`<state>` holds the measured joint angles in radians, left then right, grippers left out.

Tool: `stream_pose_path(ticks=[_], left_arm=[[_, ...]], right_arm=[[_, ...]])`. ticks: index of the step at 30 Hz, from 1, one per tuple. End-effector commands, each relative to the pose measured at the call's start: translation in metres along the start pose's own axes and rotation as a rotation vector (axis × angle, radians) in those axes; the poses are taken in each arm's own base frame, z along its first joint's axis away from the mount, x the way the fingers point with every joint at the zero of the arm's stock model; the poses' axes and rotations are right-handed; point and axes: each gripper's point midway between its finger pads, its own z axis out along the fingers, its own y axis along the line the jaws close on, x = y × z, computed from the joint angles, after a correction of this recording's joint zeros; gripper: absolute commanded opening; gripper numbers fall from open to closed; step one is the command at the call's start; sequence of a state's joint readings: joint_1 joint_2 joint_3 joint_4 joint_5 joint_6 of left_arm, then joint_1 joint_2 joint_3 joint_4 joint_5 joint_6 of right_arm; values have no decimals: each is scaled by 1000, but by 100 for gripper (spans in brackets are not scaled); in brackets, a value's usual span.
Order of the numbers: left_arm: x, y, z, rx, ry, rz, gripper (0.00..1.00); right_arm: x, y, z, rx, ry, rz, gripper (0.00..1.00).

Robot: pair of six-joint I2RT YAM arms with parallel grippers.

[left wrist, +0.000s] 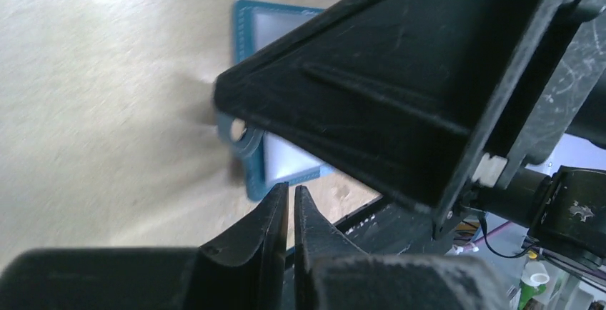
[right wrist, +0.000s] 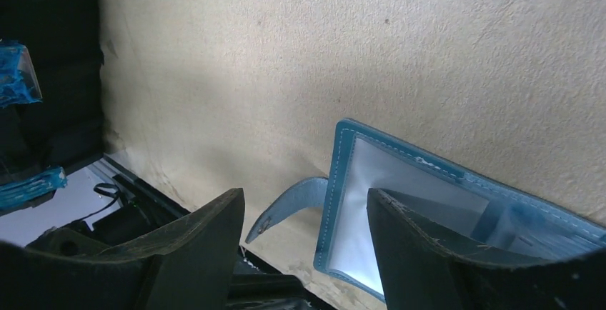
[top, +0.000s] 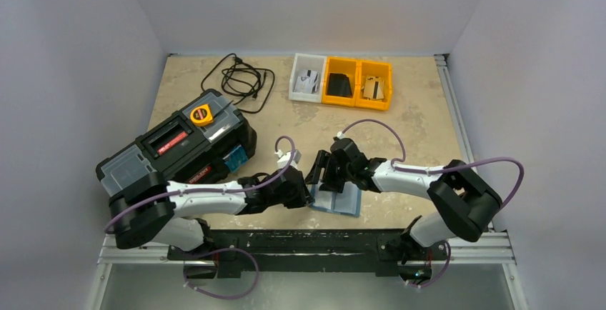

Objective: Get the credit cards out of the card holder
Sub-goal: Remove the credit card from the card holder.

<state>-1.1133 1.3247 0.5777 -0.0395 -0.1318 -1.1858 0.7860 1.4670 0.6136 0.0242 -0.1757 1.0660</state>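
left gripper (left wrist: 291, 197): fingers pinched almost together, nothing between. right gripper (right wrist: 304, 203): fingers wide, empty, over the card holder (top: 339, 202), which lies open on the table (top: 414, 131) by the near edge. step: reaching in for a card; a pale card (right wrist: 400, 181) seems to sit in the pocket. next: right fingers need the card's edge, with the holder kept down.

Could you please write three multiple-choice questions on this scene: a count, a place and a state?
1. How many yellow bins stand at the far edge? A one; B two; C four.
2. Where is the card holder? A in a bin; B held in the air; C flat on the table.
3. The right gripper is: A open; B shut on the card holder; C shut on a bin.
1 B, two yellow beside one white bin; 2 C, it lies open near the front edge; 3 A, its jaws stand apart.
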Motion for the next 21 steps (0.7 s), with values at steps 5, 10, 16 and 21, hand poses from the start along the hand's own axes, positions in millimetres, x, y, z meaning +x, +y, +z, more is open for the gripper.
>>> stream_pose_path(ticks=[5, 10, 16, 21], left_arm=[[-14, -44, 32, 160, -73, 44, 0], [-5, -14, 46, 15, -46, -3, 0], [7, 14, 53, -120, -2, -50, 0], [20, 30, 52, -216, 37, -93, 0]], right_arm=[[5, -11, 5, 45, 11, 9, 67], [-6, -16, -4, 70, -20, 4, 71], [-25, -8, -34, 90, -96, -28, 74], [-23, -17, -63, 107, -141, -32, 76]])
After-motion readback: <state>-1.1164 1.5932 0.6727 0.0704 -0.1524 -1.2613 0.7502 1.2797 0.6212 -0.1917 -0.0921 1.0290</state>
